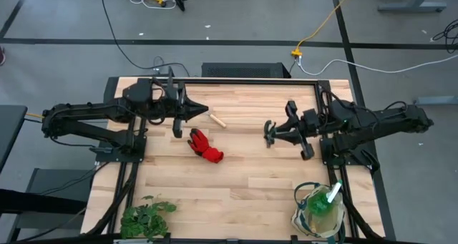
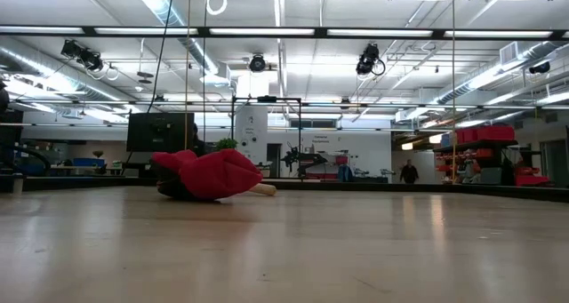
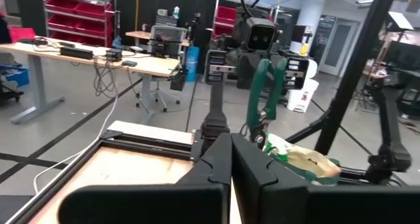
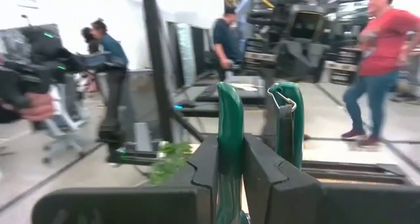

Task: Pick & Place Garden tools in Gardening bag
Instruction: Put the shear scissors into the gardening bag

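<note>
One red glove (image 1: 205, 147) mid-table; plant bunch (image 1: 147, 217), gardening bag (image 1: 318, 211) at corners.

1. The glove (image 1: 204, 146) lies mid-table, left of centre.
2. The gardening bag (image 1: 318, 212) sits at the near right corner.
3. The plant bunch (image 1: 145, 217) sits at the near left corner.

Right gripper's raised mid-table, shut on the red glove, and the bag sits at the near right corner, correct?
Not quite: the right gripper is shut on the dark green-handled pruning shears, per the right wrist view. The red glove lies on the table; the bag is as you say.
</note>
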Motion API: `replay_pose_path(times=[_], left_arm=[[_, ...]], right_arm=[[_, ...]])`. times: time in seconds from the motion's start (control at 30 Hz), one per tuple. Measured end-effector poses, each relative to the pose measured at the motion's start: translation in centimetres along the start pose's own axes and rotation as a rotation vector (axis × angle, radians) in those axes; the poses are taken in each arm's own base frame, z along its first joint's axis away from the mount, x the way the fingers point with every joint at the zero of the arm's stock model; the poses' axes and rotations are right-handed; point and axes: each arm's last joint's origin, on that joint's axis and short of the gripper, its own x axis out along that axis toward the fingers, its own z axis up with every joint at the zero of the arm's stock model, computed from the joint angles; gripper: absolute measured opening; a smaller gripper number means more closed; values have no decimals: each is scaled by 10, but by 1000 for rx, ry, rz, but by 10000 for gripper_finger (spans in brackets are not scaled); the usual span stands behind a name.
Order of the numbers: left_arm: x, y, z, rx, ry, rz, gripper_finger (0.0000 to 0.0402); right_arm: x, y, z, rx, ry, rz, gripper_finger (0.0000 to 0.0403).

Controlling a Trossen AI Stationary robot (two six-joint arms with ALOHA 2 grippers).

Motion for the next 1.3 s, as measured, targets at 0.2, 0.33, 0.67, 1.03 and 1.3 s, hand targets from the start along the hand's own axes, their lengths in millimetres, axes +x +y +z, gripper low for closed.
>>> replay_pose_path(times=[0.2, 0.33, 0.67, 1.03, 1.3], left_arm=[[0, -4, -2, 1, 13, -18, 6], [0, -6, -3, 1, 22, -11, 4], [0, -5, -3, 24, 13, 52, 4], [0, -3, -3, 28, 4, 110, 2], [0, -3, -3, 28, 4, 111, 2]], right_arm=[[-9, 12, 7, 32, -35, 72, 44], [-19, 21, 11, 42, -44, 126, 44], [-44, 34, 20, 50, -68, 212, 44], [-61, 38, 22, 51, -58, 248, 44], [-62, 47, 21, 55, -46, 365, 39]])
